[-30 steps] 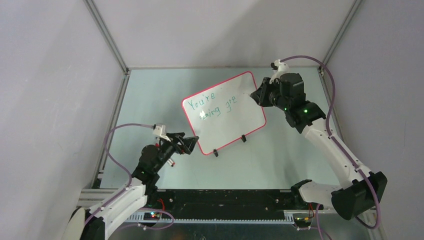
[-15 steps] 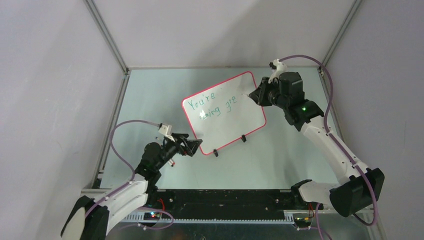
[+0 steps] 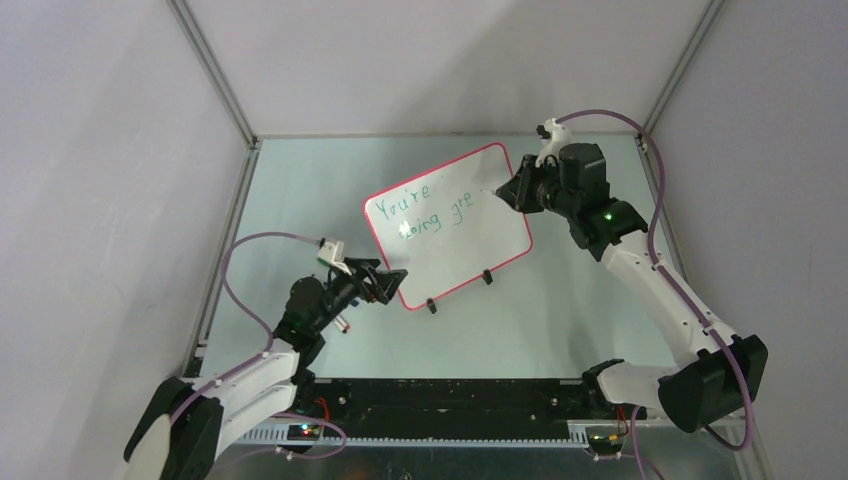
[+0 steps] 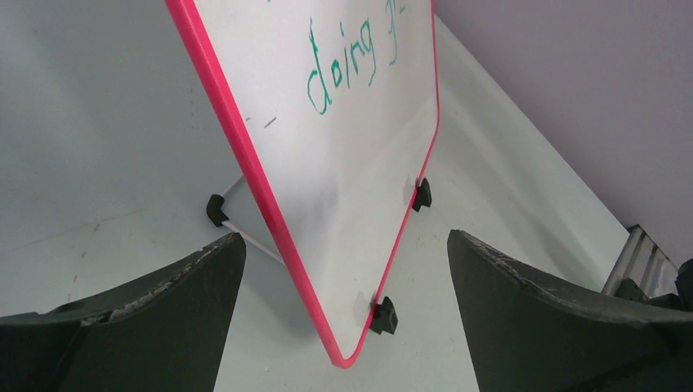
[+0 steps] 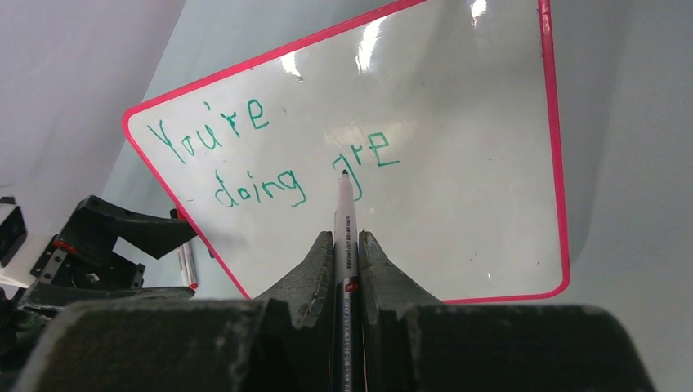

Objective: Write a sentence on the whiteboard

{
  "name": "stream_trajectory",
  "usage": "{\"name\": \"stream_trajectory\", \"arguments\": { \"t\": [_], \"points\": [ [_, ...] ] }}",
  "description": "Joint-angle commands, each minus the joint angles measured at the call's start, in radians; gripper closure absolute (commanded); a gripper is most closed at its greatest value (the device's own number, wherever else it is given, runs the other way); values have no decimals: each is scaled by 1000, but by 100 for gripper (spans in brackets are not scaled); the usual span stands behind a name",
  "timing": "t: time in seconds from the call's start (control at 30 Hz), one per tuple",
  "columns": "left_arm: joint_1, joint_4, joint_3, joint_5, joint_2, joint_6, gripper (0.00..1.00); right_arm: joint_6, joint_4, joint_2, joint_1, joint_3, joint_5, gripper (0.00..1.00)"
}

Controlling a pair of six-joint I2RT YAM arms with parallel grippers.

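The left end effector [image 3: 383, 284] is standing spread wide, with the lower corner of the whiteboard [image 3: 470, 235] sitting between its fingers, apart from both. The whiteboard is leaning tilted on the counter [image 3: 300, 190]. Beyond, the right end effector [image 5: 347, 241] is pinching a marker [image 5: 343, 212], its tip pointing at green "gre".

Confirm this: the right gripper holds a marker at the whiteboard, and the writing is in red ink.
Not quite: the writing is green, not red, as the right wrist view shows. The right gripper does hold a marker at the whiteboard.
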Motion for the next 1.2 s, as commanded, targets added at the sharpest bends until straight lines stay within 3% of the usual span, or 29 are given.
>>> {"name": "stream_trajectory", "arguments": {
  "t": [0.0,0.17,0.3,0.6,0.83,1.17],
  "points": [
    [1,95,-47,-89,-66,-18,1,-24,26,-6,-5,6,-21,100],
    [1,108,-38,-32,-31,7,1,-26,22,-7,-5,5,-23,100],
    [4,-26,53,-7,46,21,1,-29,21,-7,-5,5,-26,100],
    [29,48,102,54,145,-31,17,-43,15,-8,-5,6,-34,100],
    [34,53,103,91,184,4,36,-55,7,5,-5,5,-50,100],
    [41,-45,114,55,137,59,44,-88,-19,48,-2,5,30,100]
  ]
}}
